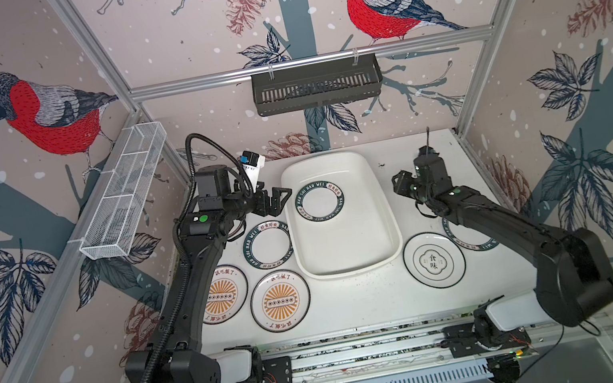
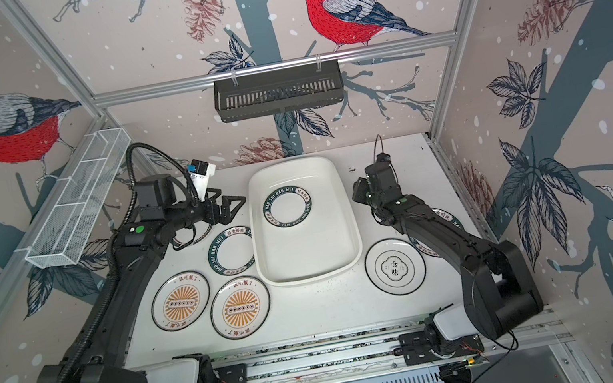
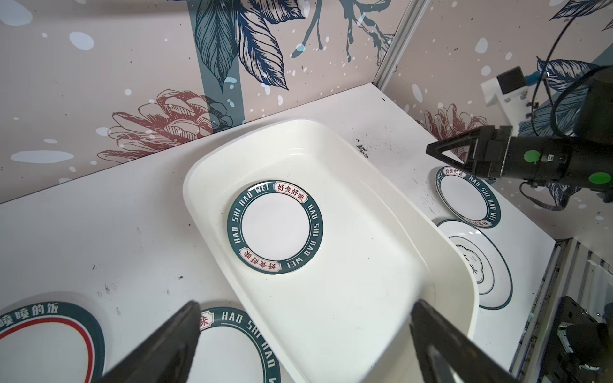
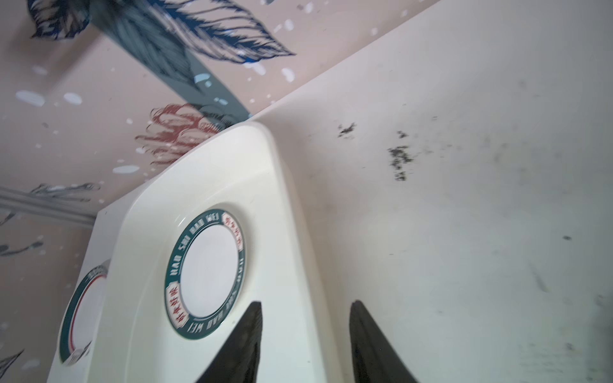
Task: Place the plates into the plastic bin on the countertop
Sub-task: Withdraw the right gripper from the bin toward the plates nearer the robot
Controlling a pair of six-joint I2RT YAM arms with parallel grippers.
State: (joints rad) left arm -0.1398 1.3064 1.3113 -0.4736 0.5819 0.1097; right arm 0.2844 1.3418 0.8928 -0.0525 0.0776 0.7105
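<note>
The white plastic bin (image 1: 351, 270) sits mid-countertop (image 1: 357, 306) with one dark-banded plate (image 1: 319, 201) lying flat inside. Left of the bin lie another banded plate (image 1: 266, 244) and two orange sunburst plates (image 1: 225, 292) (image 1: 280, 300). To its right are an emblem plate (image 1: 433, 260) and a banded plate (image 1: 476, 245) half under the right arm. My left gripper (image 1: 282, 201) (image 3: 306, 303) hangs wide open and empty at the bin's left rim. My right gripper (image 1: 396, 185) (image 4: 306, 302) is open and empty above the bin's right rim.
A red-ringed plate (image 3: 43, 341) lies below the left wrist. A black slotted basket (image 1: 316, 85) hangs on the back wall and a white wire basket (image 1: 124, 197) on the left wall. The arm rail (image 1: 365, 349) runs along the front edge.
</note>
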